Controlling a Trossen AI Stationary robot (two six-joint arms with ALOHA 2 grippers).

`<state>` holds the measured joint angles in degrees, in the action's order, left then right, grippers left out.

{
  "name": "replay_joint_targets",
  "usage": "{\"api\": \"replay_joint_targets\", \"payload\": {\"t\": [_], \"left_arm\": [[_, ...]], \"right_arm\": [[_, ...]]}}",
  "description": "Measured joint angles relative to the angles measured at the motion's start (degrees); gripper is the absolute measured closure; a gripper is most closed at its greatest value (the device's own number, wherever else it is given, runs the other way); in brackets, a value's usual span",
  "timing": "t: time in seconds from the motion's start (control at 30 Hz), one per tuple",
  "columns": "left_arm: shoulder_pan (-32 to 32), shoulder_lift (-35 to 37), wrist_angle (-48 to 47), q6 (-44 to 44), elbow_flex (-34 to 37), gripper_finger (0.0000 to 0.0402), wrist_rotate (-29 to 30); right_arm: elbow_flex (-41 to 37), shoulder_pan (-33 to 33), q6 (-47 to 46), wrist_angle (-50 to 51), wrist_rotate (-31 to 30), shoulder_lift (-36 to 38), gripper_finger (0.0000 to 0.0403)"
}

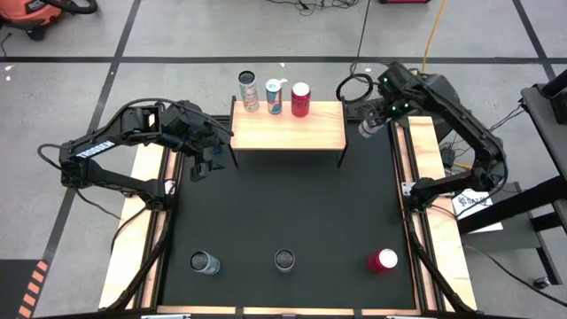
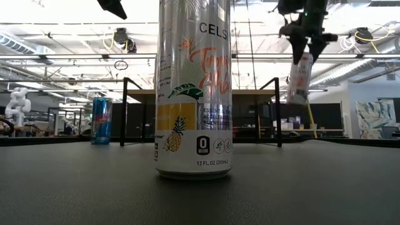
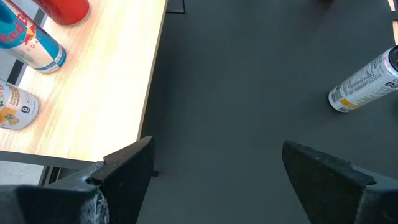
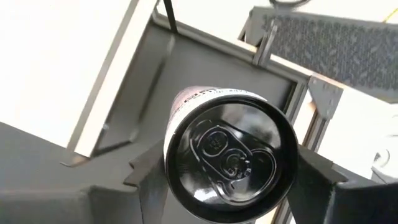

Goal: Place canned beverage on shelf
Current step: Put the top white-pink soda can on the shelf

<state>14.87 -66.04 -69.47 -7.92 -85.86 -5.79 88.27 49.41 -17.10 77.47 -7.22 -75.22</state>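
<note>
The shelf (image 1: 288, 127), a light-wood board on black legs, stands at the far middle of the black mat. Three cans (image 1: 275, 96) stand along its far edge. My right gripper (image 1: 368, 124) hangs just off the shelf's right end, shut on a silver can (image 2: 300, 78) that is lifted well above the mat. My left gripper (image 1: 208, 159) stands open at the shelf's left end with nothing between its fingers (image 3: 124, 168). My right gripper pinches the silver can between its two fingers, one on each side of the can's wall just below the top rim (image 4: 177, 168). The fingers (image 2: 299, 47) come from above, slanting down. The can hangs below them, slightly tilted, clear of mat and shelf.
Three more cans stand on the mat near its near edge: a blue one (image 1: 205, 263) at left, a tall white one (image 1: 284, 260) in the middle, a red one (image 1: 383, 260) at right. Wooden rails (image 1: 425, 151) border the mat on both sides.
</note>
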Motion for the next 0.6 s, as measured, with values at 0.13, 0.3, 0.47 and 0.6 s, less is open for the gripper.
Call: {"api": "replay_joint_targets", "payload": {"t": [0.13,0.3,0.47,0.6], "left_arm": [[-0.02,0.0,0.0,0.0,0.0,0.0052,0.01],[0.0,0.0,0.0,0.0,0.0,0.0052,0.0],[-0.01,0.0,0.0,0.0,0.0,0.0052,0.01],[0.0,0.0,0.0,0.0,0.0,0.0052,0.01]], "right_arm": [[5.09,0.0,0.02,1.0,-0.03,0.0,0.0178],[10.07,0.0,0.17,0.45,0.0,0.02,0.0178],[13.2,0.0,0.06,-1.4,2.92,0.02,0.0178],[14.07,-0.28,-0.54,-4.55,6.09,-0.28,0.0178]]}}
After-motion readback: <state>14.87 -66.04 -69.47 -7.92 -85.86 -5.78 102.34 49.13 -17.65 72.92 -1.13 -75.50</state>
